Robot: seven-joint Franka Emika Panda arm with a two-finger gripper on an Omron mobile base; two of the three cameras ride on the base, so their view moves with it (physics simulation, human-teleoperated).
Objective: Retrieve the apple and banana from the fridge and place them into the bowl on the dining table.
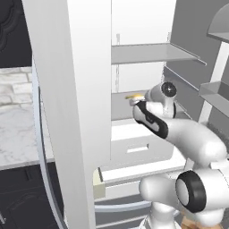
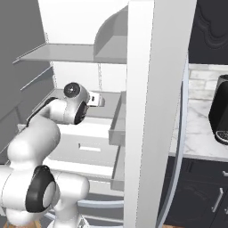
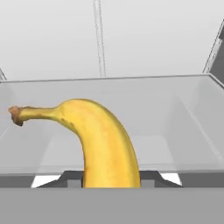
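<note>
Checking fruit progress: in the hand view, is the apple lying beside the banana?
No: the banana is alone in the gripper, off the shelf.

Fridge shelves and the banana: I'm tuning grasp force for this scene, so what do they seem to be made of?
The fridge shelves look like thin clear or frosted glass or plastic: flat grey see-through panes with pale edges. The banana looks like soft fruit with a matte yellow peel, small brown speckles and a darker stem tip. The gripper is shut on the banana.
</note>
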